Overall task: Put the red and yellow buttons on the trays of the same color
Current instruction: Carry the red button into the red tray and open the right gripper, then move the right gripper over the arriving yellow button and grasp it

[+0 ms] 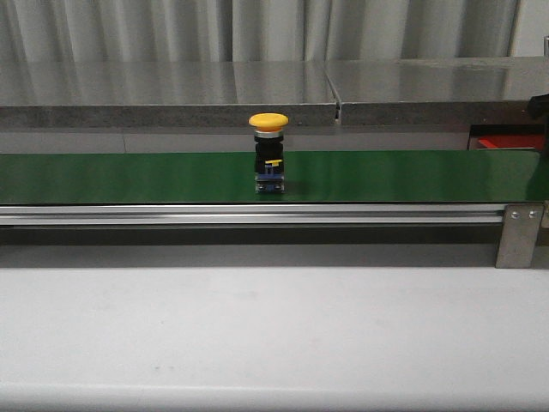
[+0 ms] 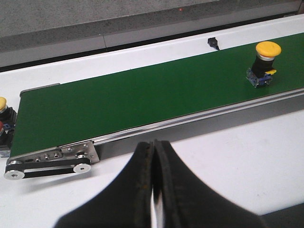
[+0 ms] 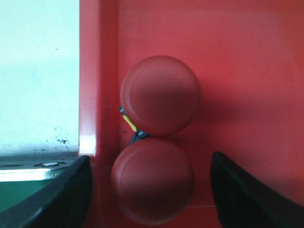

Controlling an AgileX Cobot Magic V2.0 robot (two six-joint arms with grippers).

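Note:
A yellow button (image 1: 268,153) stands upright on its black body in the middle of the green belt (image 1: 129,176); the left wrist view has that yellow button (image 2: 265,63) far off along the belt. My left gripper (image 2: 153,145) is shut and holds nothing, over the white table short of the belt. My right gripper (image 3: 149,164) hangs open over the red tray (image 3: 247,71). Two red buttons sit there side by side: one red button (image 3: 153,180) lies between the fingers, apart from both, and the other red button (image 3: 160,95) is just beyond it. The yellow tray is out of view.
A metal rail (image 1: 257,215) runs along the belt's near side, with a bracket (image 1: 519,236) at the right. The belt's roller end (image 2: 47,161) lies close to my left gripper. Past that end a yellow cap (image 2: 2,103) shows at the picture's edge. A grey counter (image 1: 171,86) runs behind.

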